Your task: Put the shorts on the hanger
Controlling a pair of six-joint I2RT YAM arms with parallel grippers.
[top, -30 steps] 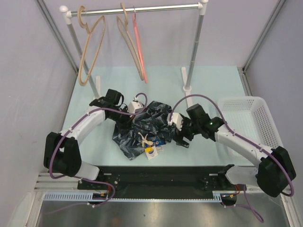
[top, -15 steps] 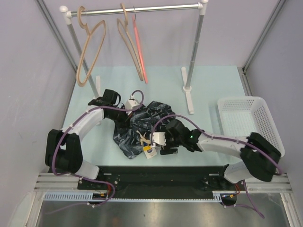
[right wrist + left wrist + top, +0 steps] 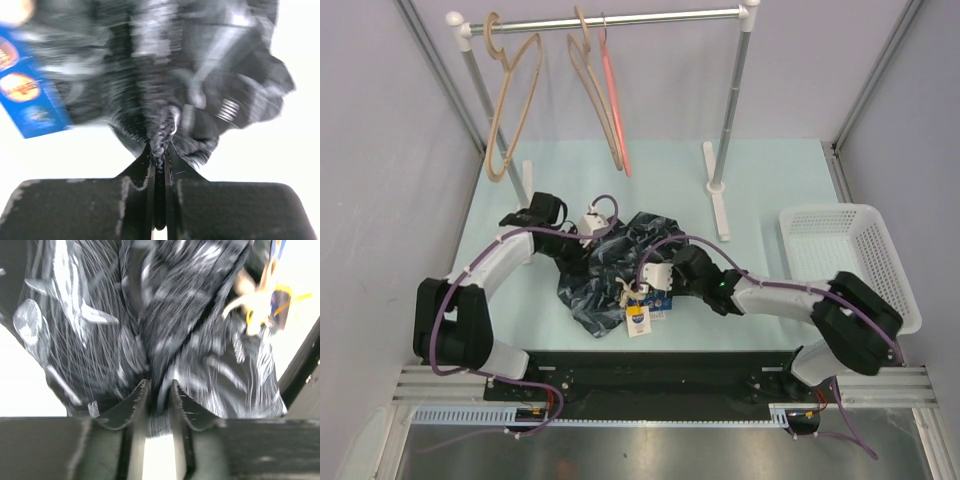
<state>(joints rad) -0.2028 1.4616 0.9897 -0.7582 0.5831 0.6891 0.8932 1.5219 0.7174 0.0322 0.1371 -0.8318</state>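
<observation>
Top external view: dark navy leaf-print fabric shorts are bunched on pale table.
Left gripper: clamped on a cloth fold.
Right gripper: pinched on cloth, likely for lifting.
Thin pink-red hanger: hung on rail, well apart.

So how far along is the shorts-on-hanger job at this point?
Early. Grasping looks done: the left claw and right claw are each shut on a fold of the shorts. In hand: the shorts lie bunched on the table. Left to do: the pink hanger hangs on the rail, with nothing on it.
</observation>
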